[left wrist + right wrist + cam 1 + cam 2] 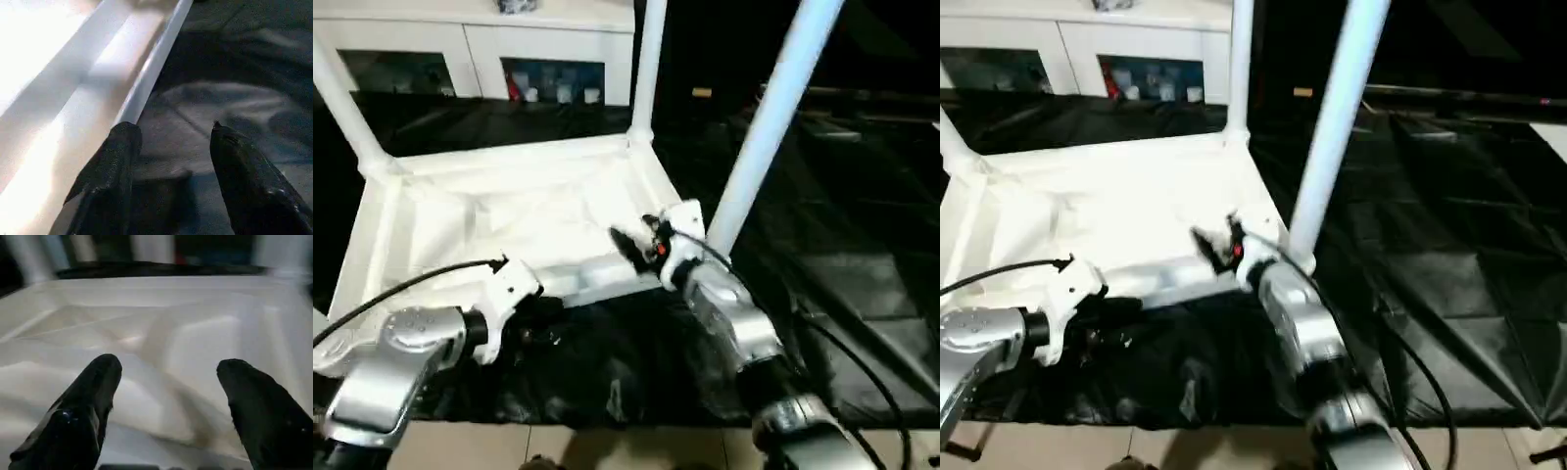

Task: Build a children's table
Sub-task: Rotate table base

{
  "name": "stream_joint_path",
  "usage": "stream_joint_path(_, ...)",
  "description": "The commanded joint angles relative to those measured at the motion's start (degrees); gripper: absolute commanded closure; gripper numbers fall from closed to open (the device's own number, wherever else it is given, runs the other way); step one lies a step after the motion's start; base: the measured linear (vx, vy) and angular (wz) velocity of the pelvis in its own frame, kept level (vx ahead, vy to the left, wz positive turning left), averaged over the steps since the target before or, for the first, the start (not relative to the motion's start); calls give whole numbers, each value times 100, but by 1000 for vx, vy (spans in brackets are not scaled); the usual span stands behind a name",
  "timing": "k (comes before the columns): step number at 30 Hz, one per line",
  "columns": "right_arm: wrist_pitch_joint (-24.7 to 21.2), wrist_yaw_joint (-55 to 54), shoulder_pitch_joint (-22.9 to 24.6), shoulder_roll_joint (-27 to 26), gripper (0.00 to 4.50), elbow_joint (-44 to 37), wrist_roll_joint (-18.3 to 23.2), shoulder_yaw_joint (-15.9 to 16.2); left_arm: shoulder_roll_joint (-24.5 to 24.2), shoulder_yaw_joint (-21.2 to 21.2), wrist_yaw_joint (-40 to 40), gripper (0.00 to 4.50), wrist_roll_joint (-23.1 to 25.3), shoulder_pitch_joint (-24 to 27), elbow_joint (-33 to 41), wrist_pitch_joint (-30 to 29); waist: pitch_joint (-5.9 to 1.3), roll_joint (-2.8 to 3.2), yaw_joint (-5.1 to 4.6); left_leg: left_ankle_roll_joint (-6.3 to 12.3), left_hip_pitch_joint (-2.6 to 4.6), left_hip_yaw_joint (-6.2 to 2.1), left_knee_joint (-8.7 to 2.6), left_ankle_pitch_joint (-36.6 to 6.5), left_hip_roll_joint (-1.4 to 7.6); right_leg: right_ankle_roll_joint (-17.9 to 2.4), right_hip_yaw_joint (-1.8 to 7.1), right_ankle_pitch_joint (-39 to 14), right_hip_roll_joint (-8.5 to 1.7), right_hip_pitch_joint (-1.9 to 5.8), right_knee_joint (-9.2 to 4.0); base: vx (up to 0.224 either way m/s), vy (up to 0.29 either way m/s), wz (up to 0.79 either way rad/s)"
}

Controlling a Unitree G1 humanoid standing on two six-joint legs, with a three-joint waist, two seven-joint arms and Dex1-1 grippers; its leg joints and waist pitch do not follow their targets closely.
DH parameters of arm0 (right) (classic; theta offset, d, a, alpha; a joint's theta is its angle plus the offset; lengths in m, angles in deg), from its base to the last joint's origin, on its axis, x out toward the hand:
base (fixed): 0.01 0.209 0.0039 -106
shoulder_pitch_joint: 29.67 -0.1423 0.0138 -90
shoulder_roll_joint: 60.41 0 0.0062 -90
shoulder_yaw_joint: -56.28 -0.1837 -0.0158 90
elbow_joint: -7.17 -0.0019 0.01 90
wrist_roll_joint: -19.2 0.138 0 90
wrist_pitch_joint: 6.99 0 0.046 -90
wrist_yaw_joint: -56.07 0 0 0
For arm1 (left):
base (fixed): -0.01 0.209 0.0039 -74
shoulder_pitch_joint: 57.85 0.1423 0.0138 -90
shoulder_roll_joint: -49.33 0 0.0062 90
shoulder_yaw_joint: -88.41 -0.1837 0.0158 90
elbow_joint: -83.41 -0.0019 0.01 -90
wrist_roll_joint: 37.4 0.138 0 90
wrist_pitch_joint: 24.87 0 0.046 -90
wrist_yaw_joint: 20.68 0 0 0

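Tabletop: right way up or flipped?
Flipped. The tabletop lies underside up on the black sheet, its ribbed recess facing the camera, with the legs rising upward from its corner sockets.

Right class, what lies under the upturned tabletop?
The tabletop rests upside down on a black sheet that spreads out past its edges. Whatever is beneath the sheet, and the tabletop's top face, is covered and cannot be seen.

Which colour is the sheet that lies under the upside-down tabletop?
Black. The sheet under the tabletop shows best in the right eye view.
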Motion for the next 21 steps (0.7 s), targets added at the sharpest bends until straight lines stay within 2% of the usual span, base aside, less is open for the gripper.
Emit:
stream_joint_path(1,188,-381,-207,41,93,442,48,-305,-119,-43,230,142,220,-40,-77,3,-345,83,13,-107,68,62,-423,-984,-12,-1151,83,-295,-85,256,-302,0,0,0)
stream_joint_path(3,370,-651,-393,170,93,820,35,-445,-102,-74,290,113,265,-60,-91,7,-343,89,20,-102,70,67,-413,-1028,-17,-1128,89,-380,-85,253,-308,0,0,0)
stream_joint_path(4,370,-651,-393,170,93,820,35,-445,-102,-74,290,105,265,-60,-91,7,-345,89,28,-100,76,72,-408,-1040,-16,-1128,87,-404,-80,244,-309,0,0,0)
stream_joint_path(6,515,-874,-564,359,93,1156,62,-639,-45,-107,355,93,283,-88,-127,49,-343,84,50,-103,82,77,-406,-1070,-16,-1115,84,-453,-71,234,-308,0,0,0)
stream_joint_path(8,577,-930,-635,462,93,1287,62,-712,-22,-137,411,77,325,-112,-186,107,-347,103,127,-123,98,83,-397,-1134,-12,-1059,87,-488,-69,218,-308,0,0,0)
stream_joint_path(11,745,-1048,-839,705,93,1649,54,-900,23,-198,536,58,427,-190,-346,266,-354,100,153,-138,95,84,-390,-1193,-19,-1067,77,-471,-57,209,-302,0,0,0)
stream_joint_path(12,783,-1070,-893,783,93,1733,51,-946,40,-210,560,58,445,-218,-389,291,-359,107,188,-136,107,89,-381,-1209,-15,-1060,79,-467,-65,201,-304,0,0,0)
stream_joint_path(13,842,-1099,-958,881,93,1840,56,-1003,56,-228,593,55,467,-248,-429,330,-358,98,179,-136,98,89,-380,-1201,-16,-1065,80,-450,-63,206,-299,0,0,0)
stream_joint_path(14,887,-1147,-1030,1030,93,1955,74,-1075,85,-229,634,25,479,-286,-477,369,-367,94,189,-142,86,85,-377,-1165,-21,-1056,73,-419,-60,223,-295,0,0,0)
stream_joint_path(15,949,-1192,-1103,1166,93,2092,93,-1133,110,-229,667,18,487,-313,-511,405,-370,87,195,-139,87,86,-371,-1147,-25,-1058,71,-403,-60,222,-290,0,0,0)
stream_joint_path(17,1045,-1221,-1211,1388,93,2287,118,-1219,150,-223,755,19,519,-353,-557,471,-379,77,241,-124,86,93,-353,-1061,-27,-1067,66,-299,-61,229,-278,0,0,0)
stream_joint_path(21,1157,-1243,-1332,1760,93,2530,90,-1305,169,-167,891,7,569,-344,-664,646,-384,45,242,-54,28,88,-330,-918,-51,-1058,59,-225,-59,273,-267,0,0,0)
